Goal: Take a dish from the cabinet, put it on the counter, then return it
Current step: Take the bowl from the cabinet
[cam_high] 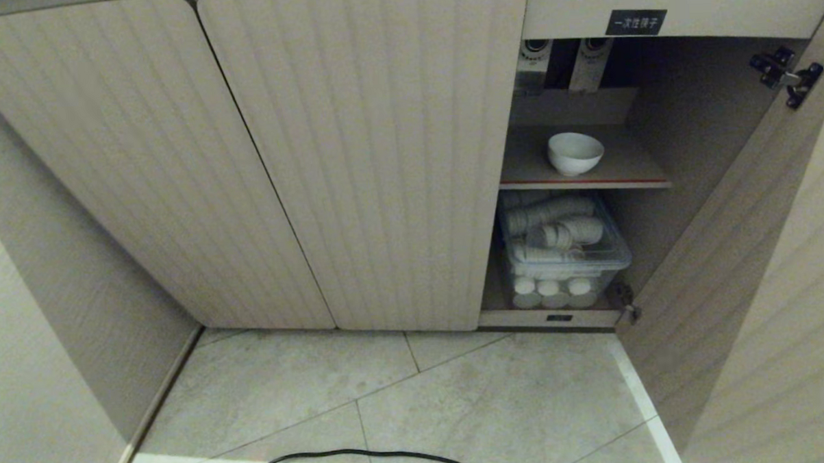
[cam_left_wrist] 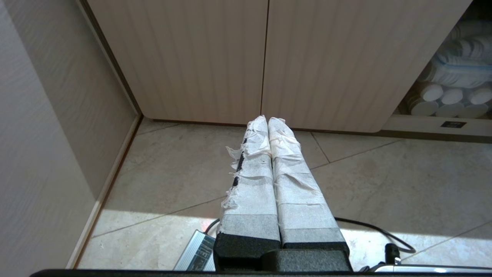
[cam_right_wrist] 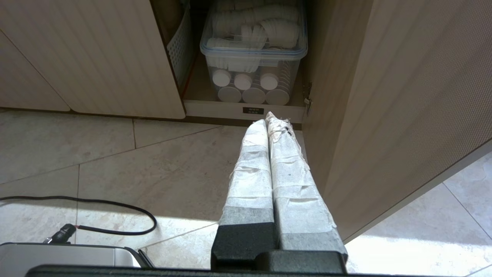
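The dish (cam_high: 575,152), a small white bowl, sits upright on the upper grey shelf (cam_high: 629,169) of the beige cabinet (cam_high: 368,157), whose right-hand door (cam_high: 749,261) stands swung open. Neither arm shows in the head view. My left gripper (cam_left_wrist: 268,118) hangs low over the floor tiles facing the cabinet's two closed ribbed doors, its tape-wrapped fingers pressed together and empty. My right gripper (cam_right_wrist: 268,117) is shut and empty too, hanging low in front of the open compartment, close beside the open door (cam_right_wrist: 403,107). The counter is out of view.
A clear plastic box (cam_high: 563,253) (cam_right_wrist: 253,50) full of stacked white paper cups fills the bottom compartment under the dish. A black label (cam_high: 636,22) sits above the opening. A black cable (cam_high: 365,459) (cam_right_wrist: 96,215) lies on the floor tiles, and a wall (cam_high: 44,306) closes the left side.
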You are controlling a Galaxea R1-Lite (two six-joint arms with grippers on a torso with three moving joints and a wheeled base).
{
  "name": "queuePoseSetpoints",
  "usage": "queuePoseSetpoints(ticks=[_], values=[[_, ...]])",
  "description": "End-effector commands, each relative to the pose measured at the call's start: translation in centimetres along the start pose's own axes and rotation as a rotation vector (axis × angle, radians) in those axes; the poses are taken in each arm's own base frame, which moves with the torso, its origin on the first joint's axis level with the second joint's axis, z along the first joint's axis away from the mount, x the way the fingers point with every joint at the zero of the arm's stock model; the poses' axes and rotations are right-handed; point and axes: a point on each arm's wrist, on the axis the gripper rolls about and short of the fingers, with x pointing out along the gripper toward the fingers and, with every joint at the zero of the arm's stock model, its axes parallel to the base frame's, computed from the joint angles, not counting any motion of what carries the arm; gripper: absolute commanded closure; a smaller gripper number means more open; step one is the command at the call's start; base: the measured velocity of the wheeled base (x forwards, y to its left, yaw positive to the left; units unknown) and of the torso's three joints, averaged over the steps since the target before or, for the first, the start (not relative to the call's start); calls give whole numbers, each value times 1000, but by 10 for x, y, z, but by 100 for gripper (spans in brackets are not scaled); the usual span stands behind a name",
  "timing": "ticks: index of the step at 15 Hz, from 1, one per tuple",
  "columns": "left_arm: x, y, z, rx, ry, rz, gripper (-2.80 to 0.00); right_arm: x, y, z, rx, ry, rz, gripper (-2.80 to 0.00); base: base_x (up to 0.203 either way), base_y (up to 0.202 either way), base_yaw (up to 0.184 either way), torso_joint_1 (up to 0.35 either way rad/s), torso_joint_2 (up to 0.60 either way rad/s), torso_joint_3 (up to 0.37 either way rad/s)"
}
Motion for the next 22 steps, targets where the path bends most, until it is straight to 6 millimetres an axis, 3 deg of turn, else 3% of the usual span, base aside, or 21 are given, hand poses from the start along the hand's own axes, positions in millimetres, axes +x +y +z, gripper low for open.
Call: queuePoseSetpoints(ticks=[1,4,22], values=[[0,0,0,0,-2,1,0,0,0,0,-1,1,1,0,0,0,0,0,0,0],[0,0,0,-2,0,1,0,0,0,0,0,1,2,0,63,0,-2,1,4,6],[0,0,0,-4,0,1,0,0,0,0,0,1,0,0,187,0,1,3,2,2]])
